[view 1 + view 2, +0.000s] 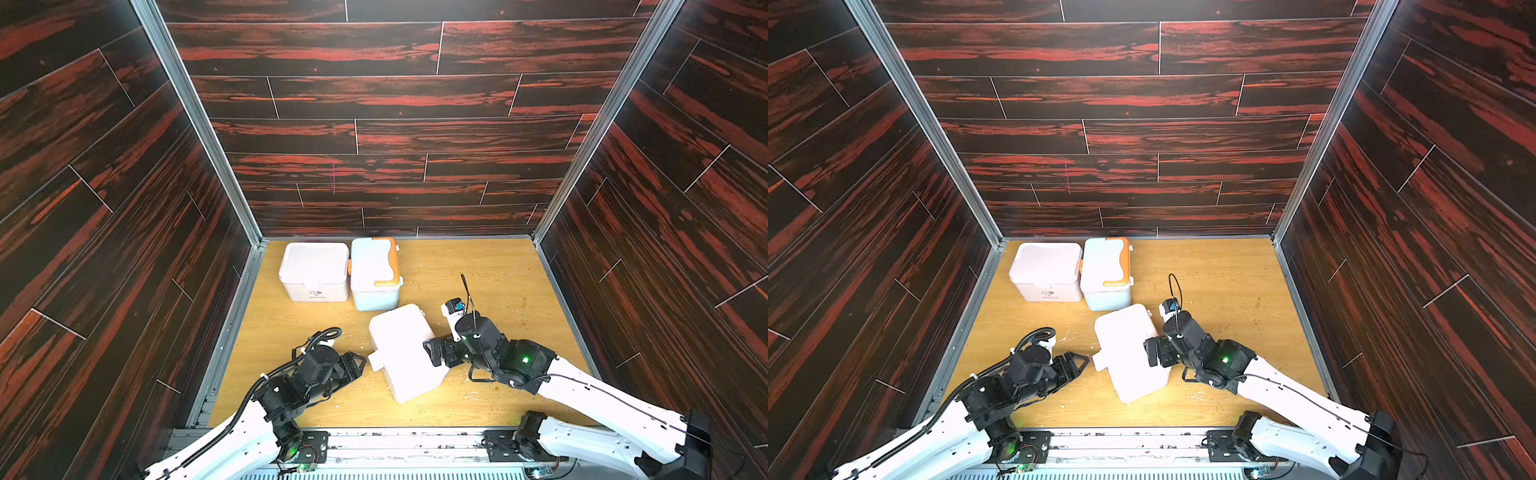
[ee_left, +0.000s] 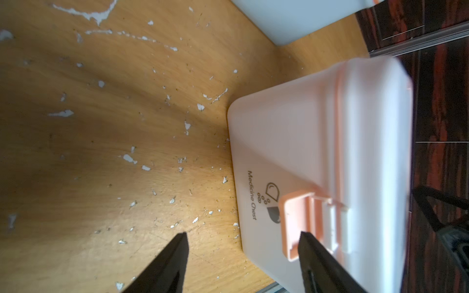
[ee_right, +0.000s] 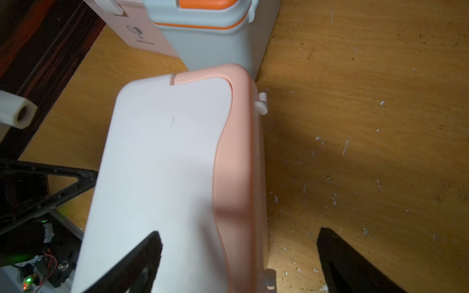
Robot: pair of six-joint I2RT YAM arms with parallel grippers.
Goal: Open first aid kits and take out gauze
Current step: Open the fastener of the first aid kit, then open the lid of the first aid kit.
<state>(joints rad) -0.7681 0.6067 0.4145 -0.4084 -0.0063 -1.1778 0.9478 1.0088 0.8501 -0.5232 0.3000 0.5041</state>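
At the left, the left gripper (image 1: 363, 363) lies low over the table (image 1: 498, 282), pointing at the near kit (image 1: 403, 353). In both top views we see only that its tips reach the latch (image 1: 376, 360). The left wrist view shows more. The jaws stand well apart with nothing between them. One finger (image 2: 172, 263) is over bare wood and the other finger's tip is at the pink latch tab, which juts out from the front wall. We cannot tell whether it touches. This view also shows the dark logo (image 2: 271, 200) with "Medicine Chest" and the white flecks (image 2: 129, 158) strewn on the wood.

The near kit sits mid-table, turned askew, lid down. Behind it, by the back wall, stand the pinkish-white kit (image 1: 313, 270) and, to its right, the blue-white kit (image 1: 374, 278) with its orange handle (image 1: 390, 262). Both lids are shut, and the near kit's far corner comes close to the blue-white kit.

At the right, the right gripper (image 1: 432, 353) covers the near kit's right edge in both top views. The right wrist view shows its jaws spread wide astride the lid's rim, gripping nothing. One finger (image 3: 142, 253) is above the white lid and the other is over the table beside the kit, clear of the wall. This view alone shows the salmon band (image 3: 236, 152) along the lid and a small white hinge pin (image 3: 262, 102).
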